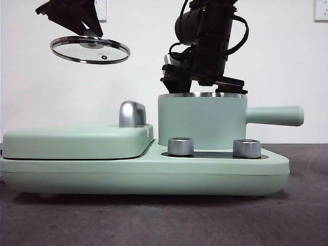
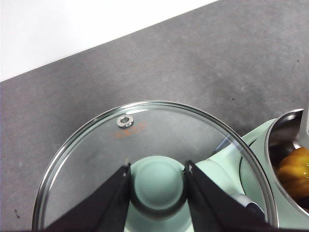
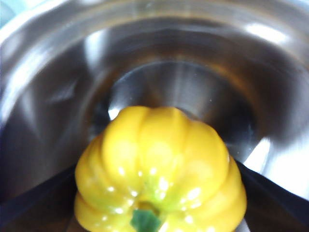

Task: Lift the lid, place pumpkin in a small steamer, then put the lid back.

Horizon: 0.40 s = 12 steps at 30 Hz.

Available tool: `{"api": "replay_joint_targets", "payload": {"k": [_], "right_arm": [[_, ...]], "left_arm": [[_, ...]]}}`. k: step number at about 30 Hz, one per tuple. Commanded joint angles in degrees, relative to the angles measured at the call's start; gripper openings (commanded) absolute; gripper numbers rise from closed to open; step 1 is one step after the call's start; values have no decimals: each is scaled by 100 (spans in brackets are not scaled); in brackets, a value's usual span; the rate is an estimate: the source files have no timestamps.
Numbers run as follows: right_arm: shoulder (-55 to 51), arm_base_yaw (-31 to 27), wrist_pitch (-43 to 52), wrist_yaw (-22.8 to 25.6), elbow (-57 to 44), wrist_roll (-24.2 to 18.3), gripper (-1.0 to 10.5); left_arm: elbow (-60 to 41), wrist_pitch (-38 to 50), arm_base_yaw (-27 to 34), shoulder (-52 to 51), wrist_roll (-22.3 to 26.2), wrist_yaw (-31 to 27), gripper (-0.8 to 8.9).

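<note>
Left gripper (image 2: 158, 181) is clamped on the mint-green knob of the one lid (image 2: 91, 159), a jaw on each side of the knob, holding the glass disc in the air, slightly tilted, above the flat cover (image 1: 77, 139) and well to the side of the pot. Right gripper (image 3: 159, 193) reaches down into the one pot (image 1: 202, 123), its two jaws open on either side of the one pumpkin (image 3: 159, 164), which sits inside the steel bowl between them. Two metal dials (image 1: 181, 146) stand on the base (image 1: 143, 177) in front of the pot.
</note>
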Motion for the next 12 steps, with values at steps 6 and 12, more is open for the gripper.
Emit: {"api": "replay_joint_targets", "payload": {"k": [6, 12], "right_arm": [[131, 39, -31, 7, 243, -46, 498], [33, 39, -468, 2, 782, -50, 497]], "left_arm": [[229, 144, -11, -74, -26, 13, 117], [229, 142, -13, -74, -26, 13, 118]]}}
